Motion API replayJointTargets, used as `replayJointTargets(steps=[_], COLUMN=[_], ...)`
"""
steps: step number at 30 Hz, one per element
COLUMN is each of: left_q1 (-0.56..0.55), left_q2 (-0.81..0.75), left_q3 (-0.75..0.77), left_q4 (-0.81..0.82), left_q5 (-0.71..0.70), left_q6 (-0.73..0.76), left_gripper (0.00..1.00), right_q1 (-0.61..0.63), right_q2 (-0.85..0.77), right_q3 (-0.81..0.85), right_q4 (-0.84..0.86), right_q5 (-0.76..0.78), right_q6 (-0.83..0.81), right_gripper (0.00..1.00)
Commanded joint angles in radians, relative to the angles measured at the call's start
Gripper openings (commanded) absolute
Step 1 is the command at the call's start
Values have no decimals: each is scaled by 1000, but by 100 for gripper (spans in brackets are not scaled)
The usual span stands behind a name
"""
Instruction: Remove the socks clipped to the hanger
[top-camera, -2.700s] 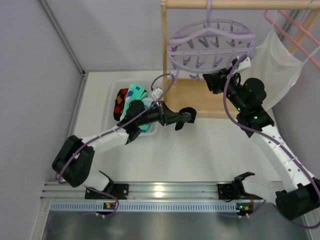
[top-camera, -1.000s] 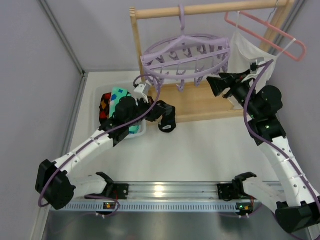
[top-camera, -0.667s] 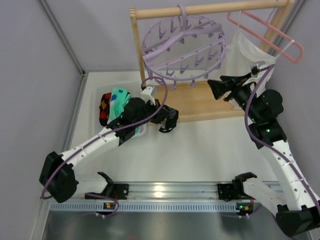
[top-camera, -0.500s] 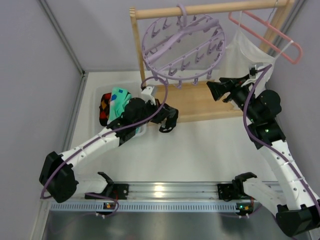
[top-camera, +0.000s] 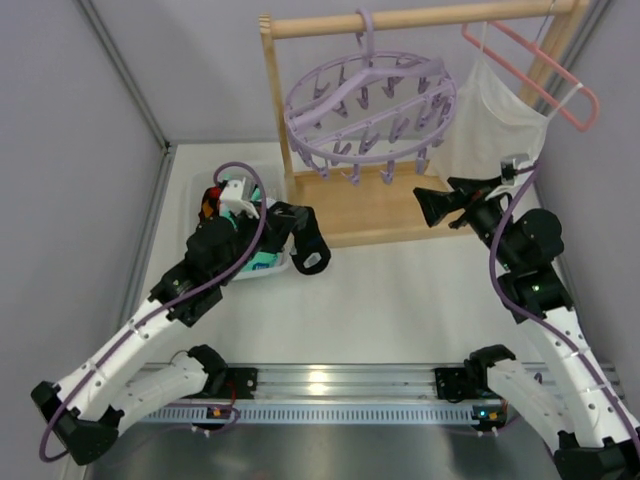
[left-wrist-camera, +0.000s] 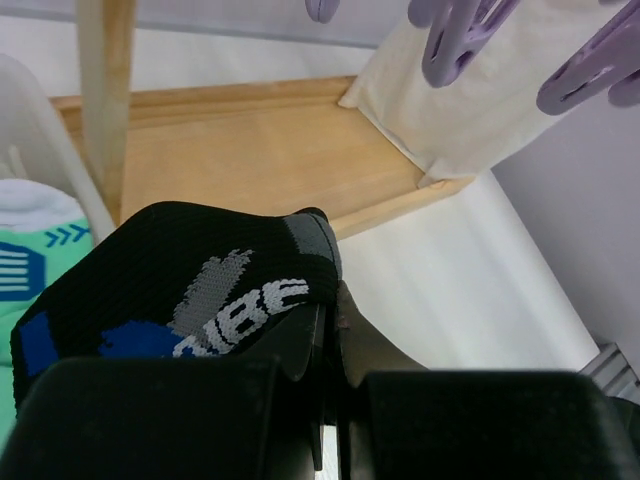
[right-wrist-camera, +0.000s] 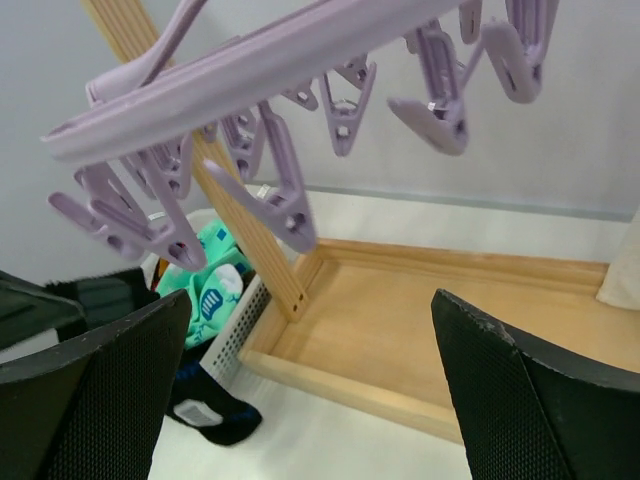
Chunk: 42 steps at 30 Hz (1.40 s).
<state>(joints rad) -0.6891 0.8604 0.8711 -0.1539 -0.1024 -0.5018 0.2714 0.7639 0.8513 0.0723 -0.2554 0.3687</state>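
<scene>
My left gripper has swung back from the hanger toward the basket, clamped on the black sock, while the right gripper gapes released and every visible peg is bare, so I judge only the drop remains.

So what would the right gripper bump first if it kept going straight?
Probably the hanger's dangling pegs. The open right gripper points level, toward them. Depth is hard to judge.
</scene>
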Motion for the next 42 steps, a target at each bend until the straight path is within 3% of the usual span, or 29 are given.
replayJointTargets(steps=[1, 7, 12, 14, 18, 24, 27, 31, 36, 39, 42], left_q1=[-3, -3, 19, 57, 270, 471, 493, 493, 503, 507, 507], left_q2=[-64, -64, 21, 72, 170, 380, 477, 610, 856, 916, 893], left_q3=[87, 209, 314, 379, 485, 563, 525, 450, 473, 456, 425], left_q4=[-163, -432, -555, -567, -566, -562, -546, -454, -406, -378, -365], left_q5=[-132, -495, -654, -623, -449, -240, -114, -56, 10, 33, 20], left_q6=[9, -4, -37, -32, -4, 14, -33, -72, -87, -109, -122], left_gripper=[0, 0, 0, 0, 0, 0, 0, 0, 0, 2, 10], right_q1=[-15, -15, -17, -17, -17, -17, -17, -17, -15, -17, -17], right_q2=[-60, -202, -293, -308, -324, -344, -353, -345, -357, -377, -383], right_q3=[-37, -93, -95, -83, -74, -103, -133, -166, -201, -219, -228], right_q4=[-15, -129, -216, -236, -261, -253, -238, -221, -221, -224, -236], right_q5=[31, 116, 142, 146, 133, 96, 76, 55, 41, 47, 53], right_q6=[-1, -31, -56, -68, -77, -68, -53, -34, -33, -37, -48], right_gripper=[100, 100, 99, 100, 99, 99, 99, 100, 99, 100, 100])
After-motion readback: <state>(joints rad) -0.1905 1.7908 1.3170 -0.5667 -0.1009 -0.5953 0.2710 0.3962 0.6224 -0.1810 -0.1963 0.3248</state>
